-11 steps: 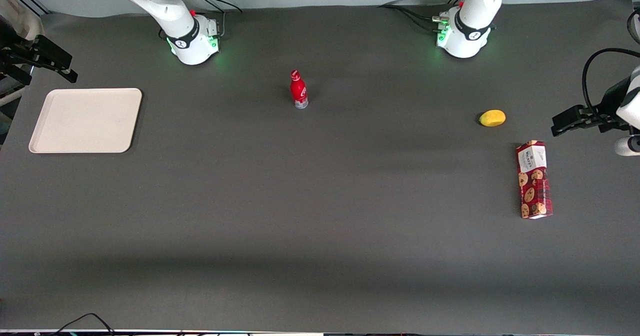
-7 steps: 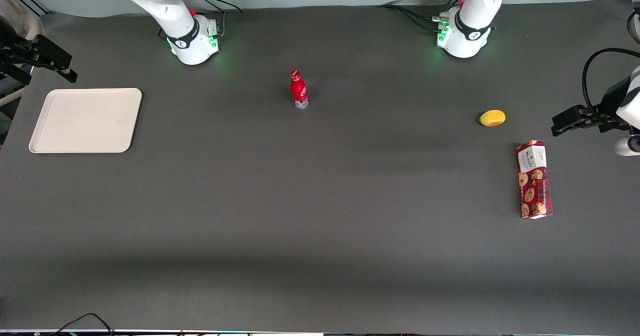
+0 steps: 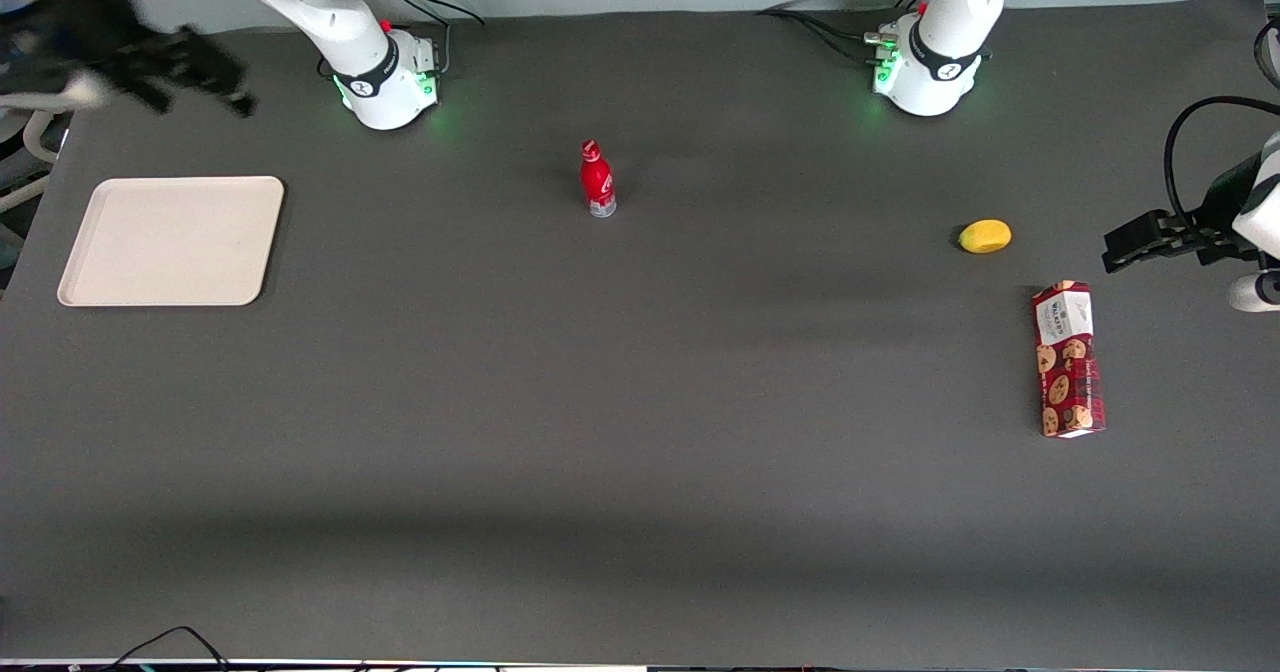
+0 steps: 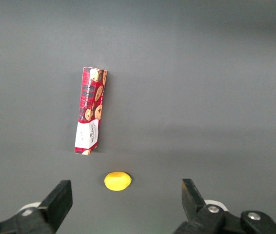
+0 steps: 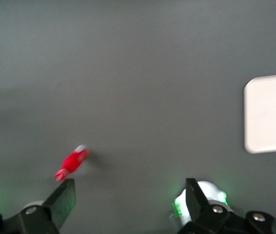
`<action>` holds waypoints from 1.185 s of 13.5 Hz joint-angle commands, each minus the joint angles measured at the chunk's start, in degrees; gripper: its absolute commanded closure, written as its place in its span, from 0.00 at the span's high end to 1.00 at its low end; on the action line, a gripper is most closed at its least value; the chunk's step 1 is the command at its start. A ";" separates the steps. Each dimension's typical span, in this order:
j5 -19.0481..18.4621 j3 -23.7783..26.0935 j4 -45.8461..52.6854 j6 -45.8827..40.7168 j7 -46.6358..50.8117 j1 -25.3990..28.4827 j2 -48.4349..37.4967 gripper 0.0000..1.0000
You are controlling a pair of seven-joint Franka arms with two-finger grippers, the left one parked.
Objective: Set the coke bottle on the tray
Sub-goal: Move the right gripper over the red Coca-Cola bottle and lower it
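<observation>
The gripper (image 3: 215, 77) hangs in the air at the working arm's end of the table, farther from the front camera than the tray (image 3: 172, 241) and well apart from the coke bottle (image 3: 597, 180). In the right wrist view its two fingers (image 5: 64, 197) stand wide apart with nothing between them, so it is released and carries nothing.

Nearest the front camera lies a red cookie box (image 3: 1068, 359), flat on the dark grey table (image 3: 640, 452) toward the parked arm's end. A little farther back and close to it sits a small yellow lemon (image 3: 984, 236); the left wrist view shows the same pair, the lemon (image 4: 117, 181) just off one end of the box (image 4: 90, 110), not touching.

The tray, cream-white with rounded corners, rests flat on the table at about the same depth as the lemon, with nothing on it. Its corner (image 5: 269, 113) also shows in the right wrist view.

Farther still, near the middle of the table, the coke bottle stands upright on its clear base, red cap up. It also shows in the right wrist view (image 5: 72, 162), standing alone on the bare table, well away from the tray
</observation>
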 commanded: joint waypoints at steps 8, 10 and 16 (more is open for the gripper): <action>4.84 29.19 -27.82 37.71 36.48 0.11 3.85 1.00; 3.18 33.77 -31.88 47.83 42.98 0.29 9.11 1.00; -7.99 37.12 -40.76 59.47 56.10 3.98 14.68 1.00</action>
